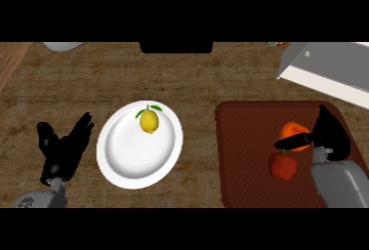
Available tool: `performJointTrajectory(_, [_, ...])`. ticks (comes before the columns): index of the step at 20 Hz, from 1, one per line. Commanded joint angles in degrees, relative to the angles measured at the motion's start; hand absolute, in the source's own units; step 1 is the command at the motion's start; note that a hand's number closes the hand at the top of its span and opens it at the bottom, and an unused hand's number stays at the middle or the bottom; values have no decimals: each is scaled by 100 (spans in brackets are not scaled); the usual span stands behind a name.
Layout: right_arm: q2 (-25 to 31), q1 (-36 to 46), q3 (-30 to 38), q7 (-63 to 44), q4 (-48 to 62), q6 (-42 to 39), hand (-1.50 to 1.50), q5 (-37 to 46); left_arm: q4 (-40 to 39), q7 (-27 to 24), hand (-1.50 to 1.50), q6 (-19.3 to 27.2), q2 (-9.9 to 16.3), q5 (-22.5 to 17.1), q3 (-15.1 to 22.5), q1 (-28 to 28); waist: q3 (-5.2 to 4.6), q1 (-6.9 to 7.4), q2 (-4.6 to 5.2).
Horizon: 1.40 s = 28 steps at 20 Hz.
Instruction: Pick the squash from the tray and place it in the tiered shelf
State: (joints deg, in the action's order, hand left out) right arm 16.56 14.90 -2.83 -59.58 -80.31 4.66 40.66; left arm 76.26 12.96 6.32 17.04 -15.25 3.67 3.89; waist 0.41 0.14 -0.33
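Brown wood-grain table (108, 78) carries a dark red tray (245, 146) at the robot's right and a white oval plate (140, 166) at the centre, as seen from the head view. On the tray, the right hand (324, 134) has its black thumb and fingers open at an orange squash (292, 130), which sits in the tray's right half, partly hidden by the hand. Just below it on the same tray lies a red-orange vegetable with a green stem (283, 167), close to the squash; whether the two touch cannot be told. The grey right forearm (338, 185) comes in from the lower right edge, covering the tray's near corner. A yellow lemon with green leaves (149, 121) rests on the upper part of the plate. The left hand (65, 151) is at the plate's left, beside its rim, fingers straight and pointing up, grasping nothing. A white and grey shelf unit (324, 68) stands at the upper right corner, beyond the tray and apart from the squash. A black object (176, 47) sits at the top centre edge, and a pale grey rounded item (63, 46) shows at the top left
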Motion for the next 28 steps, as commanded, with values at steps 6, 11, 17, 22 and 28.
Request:
performJointTrajectory(6, [-260, 476, 475, 940, 1480, 661, -150, 193, -136, 33, 0, -193, -188, 168, -196, -74, -39, 17, 42])
performJointTrajectory(11, [-253, 485, -376, 983, 1467, -864, 150, 44, 36, 353, 0, -48, -220, 206, -93, 134, -41, 71, 75])
performJointTrajectory(17, [-405, 227, 125, 2063, 1704, 74, 150, -122, -367, -119, 0, -505, -92, 123, -461, -120, -41, -4, 43])
performJointTrajectory(22, [-756, 128, -304, 1545, 544, 322, 150, 335, 192, 388, 0, -166, -273, 365, -264, -200, -41, -26, 19])
performJointTrajectory(28, [-226, 572, -318, 3281, 712, -242, 150, -205, -93, -140, 0, -205, -509, 458, -210, -328, -39, 22, 46])
